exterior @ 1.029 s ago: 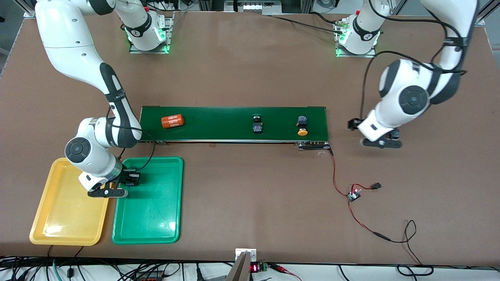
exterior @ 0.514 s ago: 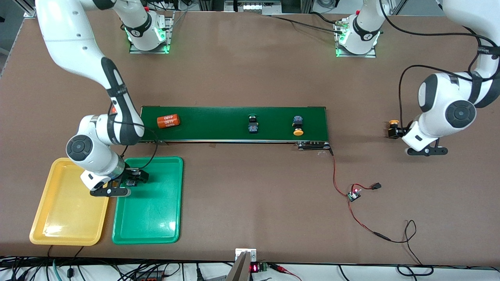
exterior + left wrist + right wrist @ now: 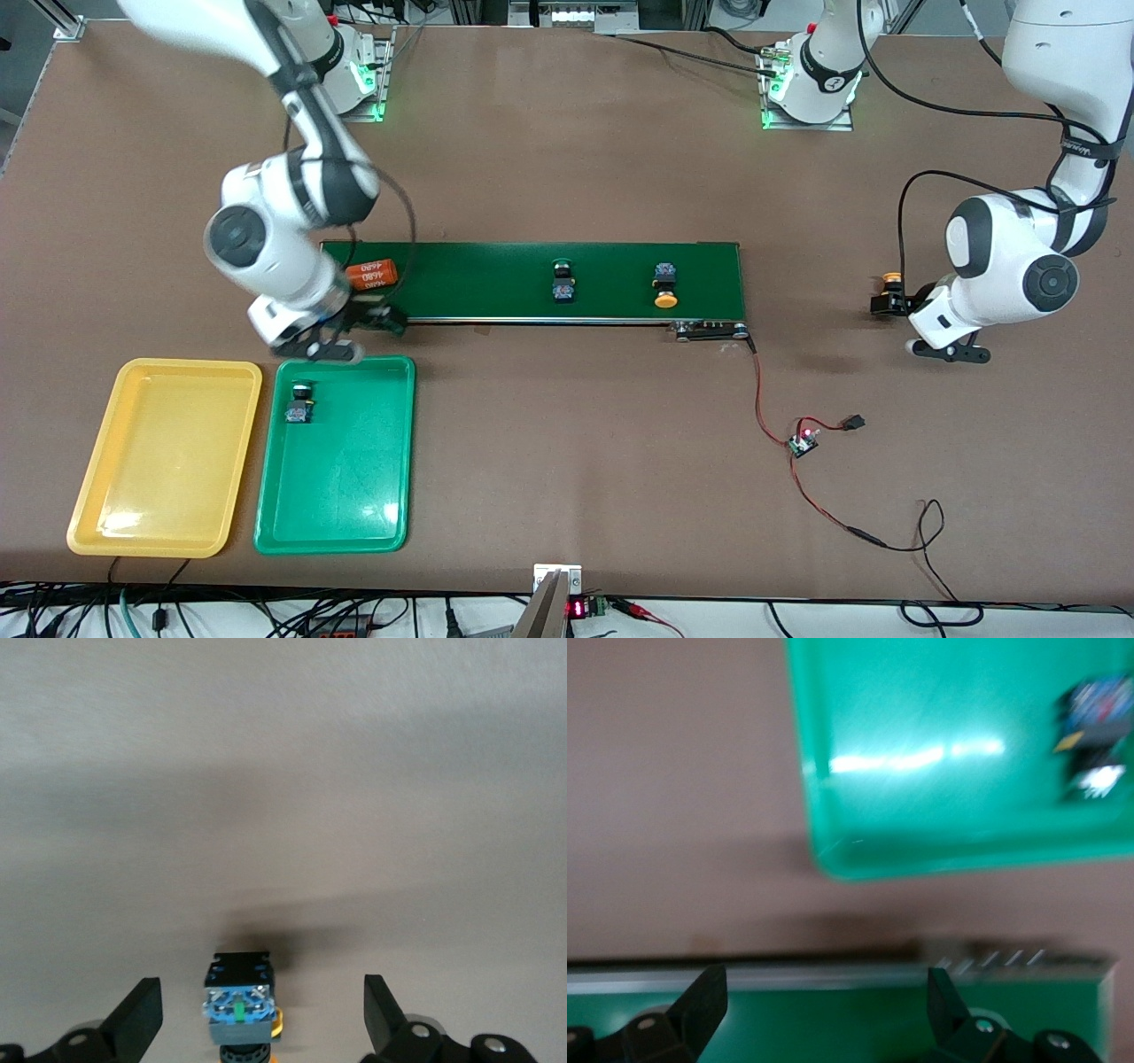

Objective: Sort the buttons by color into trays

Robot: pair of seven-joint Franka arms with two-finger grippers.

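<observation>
A green-capped button (image 3: pixel 299 408) lies in the green tray (image 3: pixel 354 496), near its end closest to the belt; it also shows in the right wrist view (image 3: pixel 1094 735) in the tray (image 3: pixel 939 753). The yellow tray (image 3: pixel 159 478) beside it holds nothing. My right gripper (image 3: pixel 376 321) (image 3: pixel 824 1005) is open and empty over the belt's edge by the green tray. A green-capped button (image 3: pixel 562 282) and a yellow-capped button (image 3: pixel 664 285) lie on the belt. Another yellow-capped button (image 3: pixel 889 285) (image 3: pixel 239 1005) stands on the table between the open fingers of my left gripper (image 3: pixel 888 303) (image 3: pixel 261 1019), untouched.
The dark green conveyor belt (image 3: pixel 496 266) runs across the middle, with an orange "4680" cylinder (image 3: pixel 370 275) at the right arm's end. A small circuit board (image 3: pixel 803 440) with red wires lies nearer the front camera than the belt's other end.
My right gripper let go of the green-capped button in the green tray, rose and moved to the belt's edge. My left gripper swung out around the yellow-capped button. The belt's things shifted toward the right arm's end.
</observation>
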